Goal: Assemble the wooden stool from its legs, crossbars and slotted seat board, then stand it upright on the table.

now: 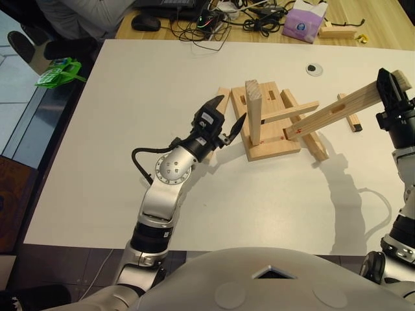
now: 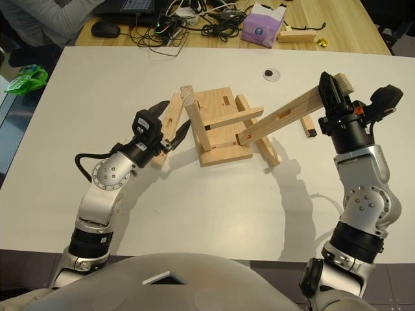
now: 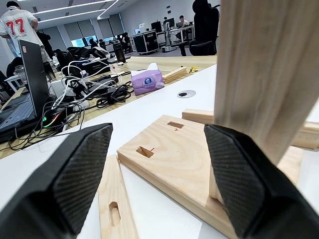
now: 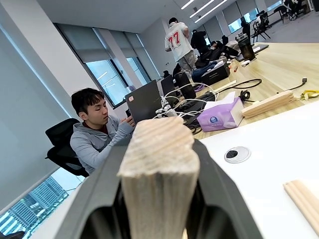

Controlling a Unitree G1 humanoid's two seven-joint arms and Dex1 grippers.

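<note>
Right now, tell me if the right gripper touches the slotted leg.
Touching: right wrist view shows the right gripper clamping the slotted leg on both sides.

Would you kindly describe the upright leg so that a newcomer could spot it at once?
On the white table, near the middle, lies the seat board. One leg rises from its left part, just ahead of the open left hand. It alone stands upright: the other legs lie flat, and the one in the right hand slants down toward the board.
</note>
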